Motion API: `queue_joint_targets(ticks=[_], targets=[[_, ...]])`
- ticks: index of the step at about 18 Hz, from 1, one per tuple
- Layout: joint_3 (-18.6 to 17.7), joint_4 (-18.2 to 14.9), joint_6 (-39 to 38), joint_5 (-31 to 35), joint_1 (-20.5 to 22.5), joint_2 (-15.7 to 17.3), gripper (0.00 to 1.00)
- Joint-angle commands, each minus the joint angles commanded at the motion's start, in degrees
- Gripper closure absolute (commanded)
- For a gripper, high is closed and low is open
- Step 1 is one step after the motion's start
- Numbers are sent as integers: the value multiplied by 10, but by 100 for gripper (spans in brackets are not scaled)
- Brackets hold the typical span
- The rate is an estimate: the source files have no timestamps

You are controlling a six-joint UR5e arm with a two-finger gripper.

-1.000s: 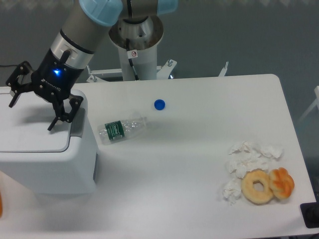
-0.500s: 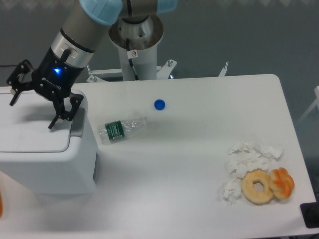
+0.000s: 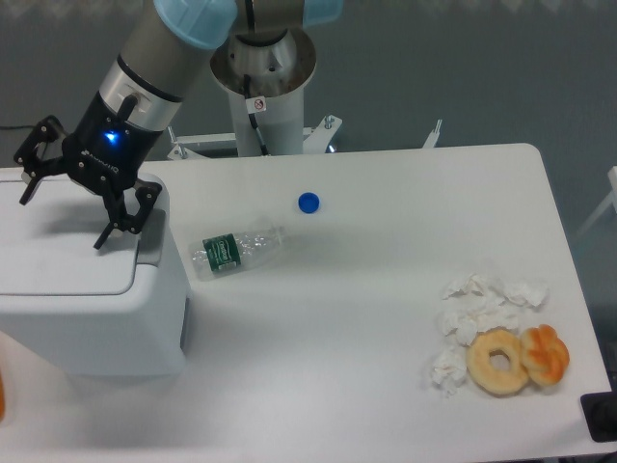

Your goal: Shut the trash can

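Observation:
The trash can (image 3: 87, 309) is a large white boxy bin at the left edge of the table. Its flat white lid (image 3: 58, 260) lies down flat on top, with a grey latch (image 3: 151, 241) at its right side. My gripper (image 3: 60, 220) hangs over the lid's far part, just above it. Its black fingers (image 3: 120, 224) are spread wide apart and hold nothing.
A clear plastic bottle (image 3: 236, 250) with a green label lies on the table right of the bin. A blue cap (image 3: 308, 202) sits behind it. Crumpled tissues (image 3: 477, 309), a donut (image 3: 498, 361) and a pastry (image 3: 546, 354) lie at the front right.
The gripper has barely moved, staying above the lid. The lid and other objects are unchanged.

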Motion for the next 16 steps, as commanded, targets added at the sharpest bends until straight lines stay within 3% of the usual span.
queue_joint_targets(ticks=[9,16], targets=[[1,1,0,-1,1,2,0],[13,4,6,-4,32,17,0]])
